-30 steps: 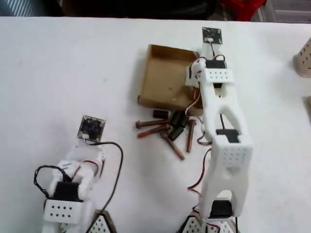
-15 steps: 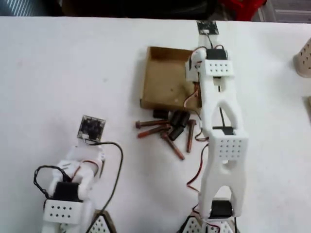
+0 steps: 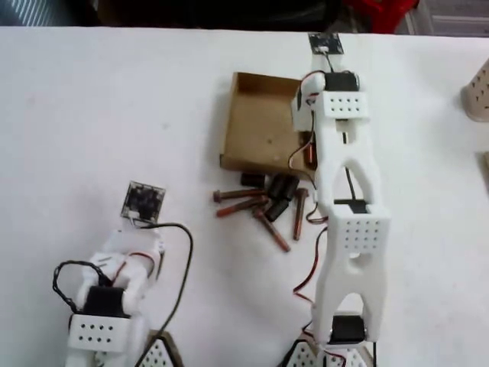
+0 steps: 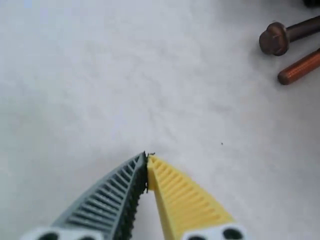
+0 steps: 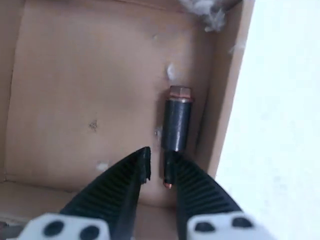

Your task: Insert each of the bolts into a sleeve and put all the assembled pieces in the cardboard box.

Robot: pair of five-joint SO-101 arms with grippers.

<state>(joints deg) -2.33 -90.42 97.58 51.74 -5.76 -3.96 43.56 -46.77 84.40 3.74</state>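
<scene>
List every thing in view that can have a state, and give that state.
cardboard box, open-topped, holding one assembled piece
assembled piece, bolt in sleeve, lying by the box's wall
right pincer, slightly open around the bolt's tip
left pincer, shut, empty
loose bolts, lying on the table, unsleeved
loose sleeves, lying among the bolts

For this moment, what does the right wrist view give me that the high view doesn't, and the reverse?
Right wrist view: an assembled piece, bolt inside black sleeve, lying on the cardboard box floor along a wall, with the right gripper jaws slightly apart over its bare end. High view: the loose bolts and black sleeves piled on the table beside the box, plus the left arm parked apart from them. Both: the cardboard box.
</scene>
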